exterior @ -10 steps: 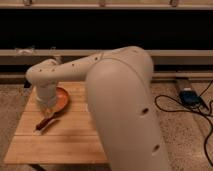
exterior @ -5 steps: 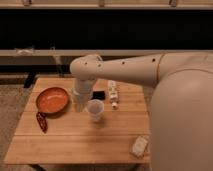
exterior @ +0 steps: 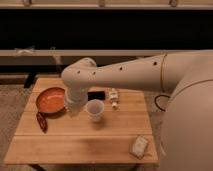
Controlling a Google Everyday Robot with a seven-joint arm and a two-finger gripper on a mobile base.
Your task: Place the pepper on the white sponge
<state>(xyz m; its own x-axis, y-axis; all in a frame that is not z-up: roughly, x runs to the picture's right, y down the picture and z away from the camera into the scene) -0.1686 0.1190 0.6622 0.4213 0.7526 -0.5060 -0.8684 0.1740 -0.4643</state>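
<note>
Two task items lie well apart: pepper (exterior: 41, 121) on the bench (exterior: 85, 145), far left of the cup (exterior: 95, 110), nr the left edge; sponge (exterior: 139, 146) front-right of cup, at the front edge. Tool (exterior: 74, 109) hangs just left of cup, by the bowl (exterior: 51, 100); grip part empty, open or closed can't tell. Risk: the arm clips the cup, or a push nudges the sponge off. Open room: in front of cup.

You're seeing the pepper (exterior: 41, 121), slim, dark red and glossy, lying flat near the left edge of the table (exterior: 85, 145). The white sponge (exterior: 139, 146), an off-white rounded block, is sitting well apart near the front right corner. The gripper (exterior: 74, 107) is hanging right of the pepper, apart from it.
</note>
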